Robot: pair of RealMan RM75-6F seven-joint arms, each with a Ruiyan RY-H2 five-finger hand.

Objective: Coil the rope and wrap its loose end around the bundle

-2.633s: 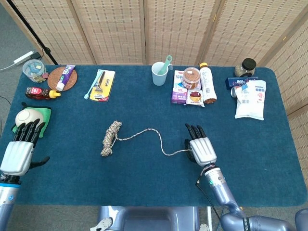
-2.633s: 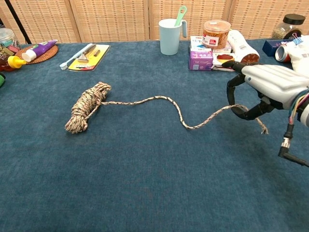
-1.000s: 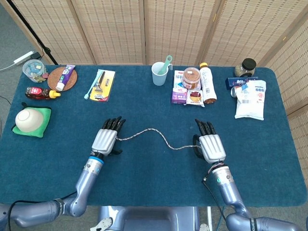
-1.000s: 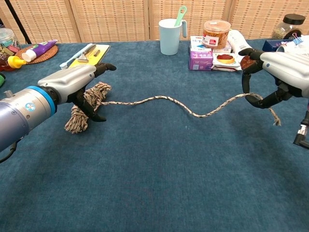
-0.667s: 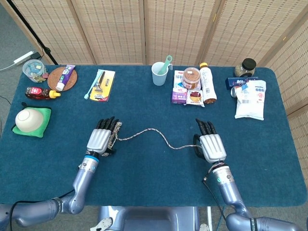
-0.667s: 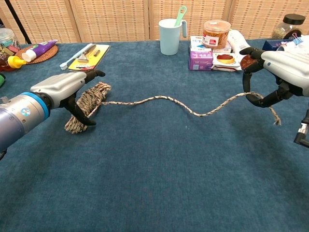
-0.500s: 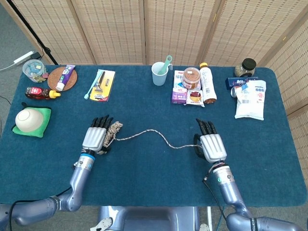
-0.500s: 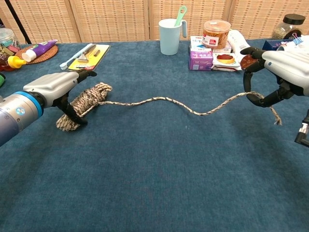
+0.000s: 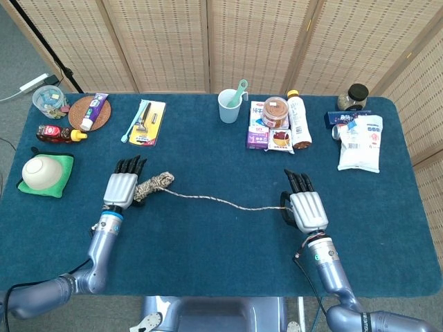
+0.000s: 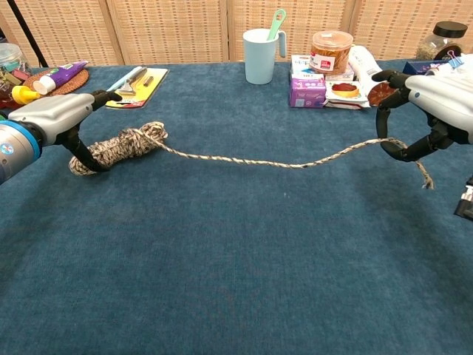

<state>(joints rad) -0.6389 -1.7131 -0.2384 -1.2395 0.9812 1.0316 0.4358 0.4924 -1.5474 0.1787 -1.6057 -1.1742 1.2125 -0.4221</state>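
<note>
The rope point(image 9: 208, 200) is lying on the blue table point(image 9: 208, 256), stretched between the two hands. Its coiled bundle point(image 10: 118, 146) is sitting directly under and just to the inner side of the left hand point(image 9: 120, 188), which is resting palm-down over the bundle's outer end; in the chest view a dark thumb is curling down around that end, but the left hand is open, not gripping the bundle. From the bundle the loose strand is running nearly taut across to the right hand point(image 9: 306, 210), reaching it at the thumb side. The right hand point(image 10: 436, 103) is pinching the strand between thumb and a finger, the other fingers extending forward; a short frayed tail point(image 10: 423, 174) is hanging below and just beyond the pinch. The head view is showing both hands from above with their backs up, so the right hand's grip itself is hidden there: the strand simply disappears under the edge of each hand. The chest view is showing the grip from the side, plus the strand lifting slightly off the table near the right hand. The head view alone is showing the full forearms; both views are showing the far row of items, well apart from both hands.
</note>
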